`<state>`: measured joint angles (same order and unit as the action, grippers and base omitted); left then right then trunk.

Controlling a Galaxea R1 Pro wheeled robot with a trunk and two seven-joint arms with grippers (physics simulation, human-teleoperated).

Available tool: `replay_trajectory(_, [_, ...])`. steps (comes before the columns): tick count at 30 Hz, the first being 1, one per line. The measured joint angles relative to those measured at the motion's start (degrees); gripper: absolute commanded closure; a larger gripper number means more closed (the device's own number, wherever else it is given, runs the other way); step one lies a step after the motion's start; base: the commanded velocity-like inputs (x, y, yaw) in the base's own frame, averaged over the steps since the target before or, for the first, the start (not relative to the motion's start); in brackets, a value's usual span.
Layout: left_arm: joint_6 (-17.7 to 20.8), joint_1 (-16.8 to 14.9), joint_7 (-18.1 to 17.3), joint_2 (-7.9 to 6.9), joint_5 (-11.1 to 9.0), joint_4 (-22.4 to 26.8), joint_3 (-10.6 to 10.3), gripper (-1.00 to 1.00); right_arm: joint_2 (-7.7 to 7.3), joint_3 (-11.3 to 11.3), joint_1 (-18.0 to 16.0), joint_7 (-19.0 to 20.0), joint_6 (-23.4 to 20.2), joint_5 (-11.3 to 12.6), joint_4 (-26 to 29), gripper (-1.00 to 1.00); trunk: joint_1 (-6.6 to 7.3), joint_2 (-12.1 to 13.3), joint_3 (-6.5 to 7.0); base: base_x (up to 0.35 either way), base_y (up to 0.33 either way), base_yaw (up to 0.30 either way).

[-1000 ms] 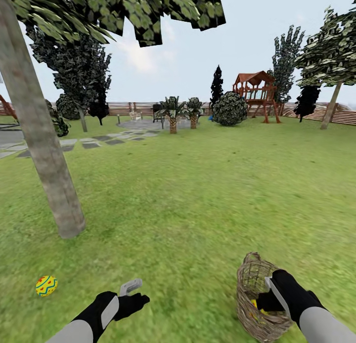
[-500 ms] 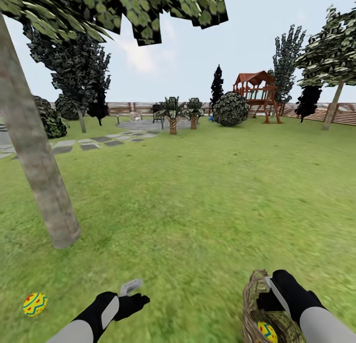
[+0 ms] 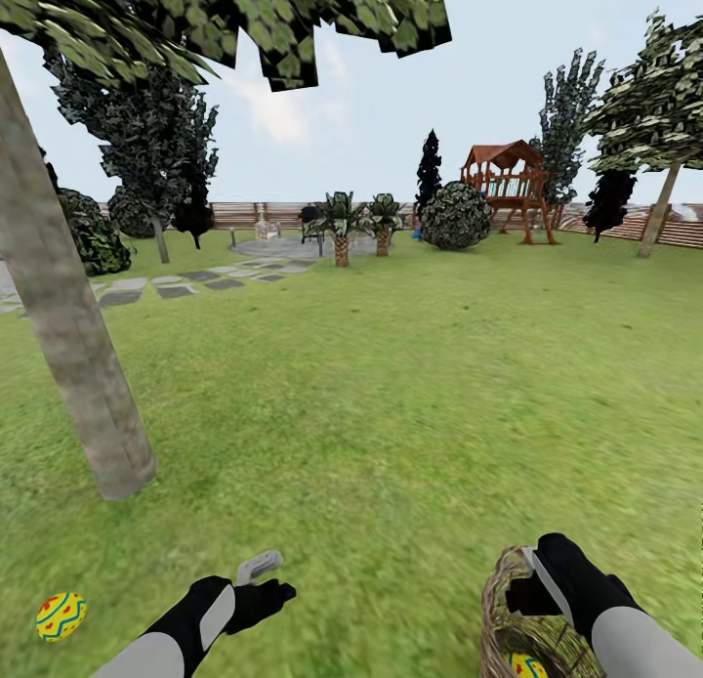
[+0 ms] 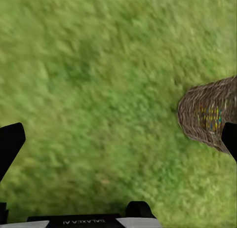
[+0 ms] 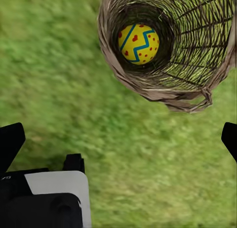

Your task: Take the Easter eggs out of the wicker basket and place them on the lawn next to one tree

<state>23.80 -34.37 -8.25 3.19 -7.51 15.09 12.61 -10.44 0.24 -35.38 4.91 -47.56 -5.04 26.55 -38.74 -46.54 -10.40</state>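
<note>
- Head view shows us on a wide green lawn [image 3: 391, 395], with a thick grey-brown tree [image 3: 68, 346] leaning at our left.
- One yellow egg [image 3: 61, 615] with blue zigzags and red dots lies on the grass near that trunk, apart from it.
- Our left gripper [image 3: 262, 569] hangs low over bare grass; its fingers are spread apart and hold nothing.
- Our right gripper [image 3: 535, 571] sits above the rim of a woven tan basket [image 3: 503, 610]; its fingers are also spread and empty.
- Right wrist view looks straight into the basket [image 5: 197, 45], where a second egg [image 5: 138, 43] rests at the bottom. Whether a third egg is in there, we cannot tell.
- To do this step well, we judge the right gripper should centre over the basket mouth, descend straight, avoid the loose rim, and close gently across the egg's middle.
</note>
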Motion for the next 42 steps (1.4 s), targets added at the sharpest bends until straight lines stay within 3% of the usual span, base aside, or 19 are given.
replay_trajectory(16, [-0.1, 0.0, 0.0, 0.06, -0.1, 0.0, 0.1, -1.00, -0.17, 0.0, 0.0, 0.0, 0.0, 0.0, 0.0, -1.00, 3.52, 6.4, 2.88, 0.028, -0.144, 0.000])
replay_trajectory(30, [-0.1, 0.0, 0.0, 0.19, -0.2, 0.0, 0.1, -1.00, -0.18, 0.0, 0.0, 0.0, 0.0, 0.0, 0.0, -1.00, 3.53, 6.5, 2.89, 0.003, -0.002, 0.000])
replay_trajectory(42, [-0.1, 0.0, -0.1, 0.44, -0.1, -0.8, 0.1, -1.00, -0.18, 0.0, 0.0, -0.1, 0.0, 0.0, 0.0, -1.00, 3.53, 6.5, 2.89, 0.178, 0.000, 0.000])
